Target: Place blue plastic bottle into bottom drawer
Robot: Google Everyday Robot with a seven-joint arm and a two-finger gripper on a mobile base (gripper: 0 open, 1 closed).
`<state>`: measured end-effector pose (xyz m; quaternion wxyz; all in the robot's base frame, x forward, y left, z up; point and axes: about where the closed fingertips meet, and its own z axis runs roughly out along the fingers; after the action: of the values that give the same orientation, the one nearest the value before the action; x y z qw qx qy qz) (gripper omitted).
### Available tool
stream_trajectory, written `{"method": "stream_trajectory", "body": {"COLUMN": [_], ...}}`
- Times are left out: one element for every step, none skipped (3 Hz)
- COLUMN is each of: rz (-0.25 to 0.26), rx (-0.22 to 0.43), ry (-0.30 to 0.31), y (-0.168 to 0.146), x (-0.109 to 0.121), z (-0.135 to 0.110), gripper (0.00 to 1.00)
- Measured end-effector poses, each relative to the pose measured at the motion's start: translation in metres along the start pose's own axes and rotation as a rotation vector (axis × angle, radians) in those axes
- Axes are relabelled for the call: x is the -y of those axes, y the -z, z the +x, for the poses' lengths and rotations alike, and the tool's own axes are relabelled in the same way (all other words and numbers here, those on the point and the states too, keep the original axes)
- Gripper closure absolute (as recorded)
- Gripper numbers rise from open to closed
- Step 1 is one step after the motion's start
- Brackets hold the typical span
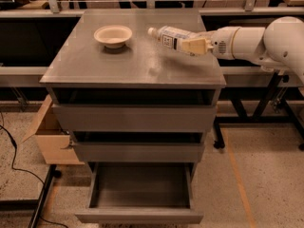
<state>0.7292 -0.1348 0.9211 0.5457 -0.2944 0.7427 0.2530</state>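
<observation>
Fingers (193, 45) round bottle (167, 35) above cabinet edge (213, 66)

High front cam, jaws upper-rt.

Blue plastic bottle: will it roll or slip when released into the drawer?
Probably light: the tool holds the blue plastic bottle sideways by one end over the cabinet top. Round body, so it may roll in the open bottom drawer.

Tool (192, 45) with bottle (170, 36) over cabinet top (128, 65), right of bowl (113, 35)
</observation>
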Motion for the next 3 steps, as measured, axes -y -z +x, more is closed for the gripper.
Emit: {"method": "stream_trajectory", "body": {"rz": [-0.026, -0.024, -0.129], "rx": [-0.015, -0.013, -0.024], "ry": [0.015, 0.013, 0.056], "y": [-0.003, -0.004, -0.004], "x": [-0.008, -0.007, -0.05], "z": [0.003, 0.003, 0.006], "gripper": [1.0, 1.0, 1.0]}}
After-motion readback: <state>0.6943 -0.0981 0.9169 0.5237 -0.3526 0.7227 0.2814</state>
